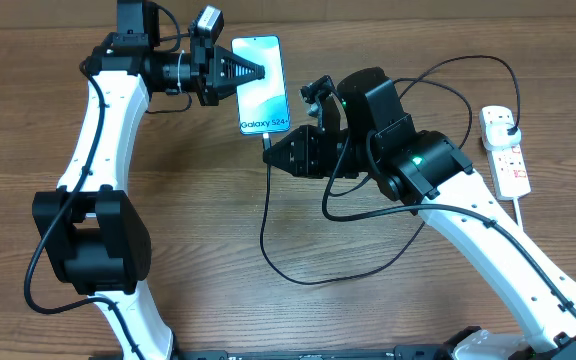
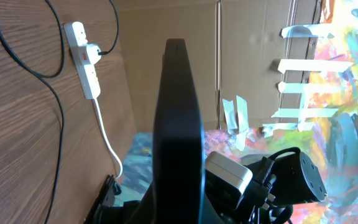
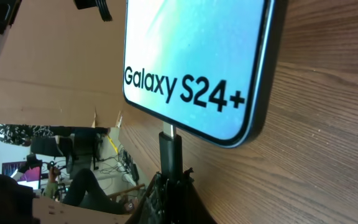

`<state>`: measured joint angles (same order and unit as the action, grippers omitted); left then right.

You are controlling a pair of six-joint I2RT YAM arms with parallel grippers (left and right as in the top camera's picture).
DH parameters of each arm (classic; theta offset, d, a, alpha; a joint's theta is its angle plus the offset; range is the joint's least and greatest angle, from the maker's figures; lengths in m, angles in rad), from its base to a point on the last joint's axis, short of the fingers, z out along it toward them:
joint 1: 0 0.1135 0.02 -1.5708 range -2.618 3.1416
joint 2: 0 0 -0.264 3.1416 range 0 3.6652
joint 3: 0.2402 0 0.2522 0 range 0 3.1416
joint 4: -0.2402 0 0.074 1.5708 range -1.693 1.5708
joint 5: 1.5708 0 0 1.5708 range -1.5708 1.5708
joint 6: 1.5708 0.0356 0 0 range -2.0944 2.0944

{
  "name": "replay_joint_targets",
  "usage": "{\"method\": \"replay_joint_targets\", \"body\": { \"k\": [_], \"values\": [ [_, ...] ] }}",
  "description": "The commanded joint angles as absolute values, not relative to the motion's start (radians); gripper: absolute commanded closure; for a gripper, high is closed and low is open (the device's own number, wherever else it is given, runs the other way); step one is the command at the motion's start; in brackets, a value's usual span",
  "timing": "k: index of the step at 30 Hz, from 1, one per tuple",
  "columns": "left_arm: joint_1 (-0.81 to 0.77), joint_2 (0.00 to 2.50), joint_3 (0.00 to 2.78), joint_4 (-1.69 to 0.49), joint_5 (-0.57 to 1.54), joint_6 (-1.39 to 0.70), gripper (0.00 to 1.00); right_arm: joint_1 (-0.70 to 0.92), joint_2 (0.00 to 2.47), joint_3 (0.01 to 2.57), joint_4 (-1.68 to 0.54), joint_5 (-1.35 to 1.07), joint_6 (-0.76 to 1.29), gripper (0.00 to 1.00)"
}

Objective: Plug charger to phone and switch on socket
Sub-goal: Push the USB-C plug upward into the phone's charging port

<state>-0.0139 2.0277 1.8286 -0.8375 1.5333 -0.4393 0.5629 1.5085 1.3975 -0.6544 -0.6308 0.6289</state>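
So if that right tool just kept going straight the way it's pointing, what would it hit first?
The phone: the right tool holds the charger's connector aimed at the phone's near edge, with its metal tip right at the port. How deep it sits is unclear.

Setting: robotics lab or office workroom. White robot arms [image 1: 98, 130] are working on a wood-grain surface [image 1: 218, 230]. Cardboard panels [image 2: 247, 37] are standing behind the surface. Beyond it, a monitor [image 3: 14, 169], office chairs [image 3: 42, 146] and a seated person [image 3: 79, 183] are showing.
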Motion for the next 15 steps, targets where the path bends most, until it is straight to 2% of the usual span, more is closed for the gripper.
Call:
{"method": "replay_joint_targets", "body": {
  "k": [1,15],
  "values": [
    [-0.030,2.019,1.860,-0.837,1.581,-0.432,0.96,0.554,1.515,1.392,-0.636,-0.630,0.621,0.96],
    [-0.034,2.019,1.860,-0.841,1.582,-0.427,0.96,0.540,1.515,1.392,-0.653,-0.611,0.622,0.96]
  ]
}}
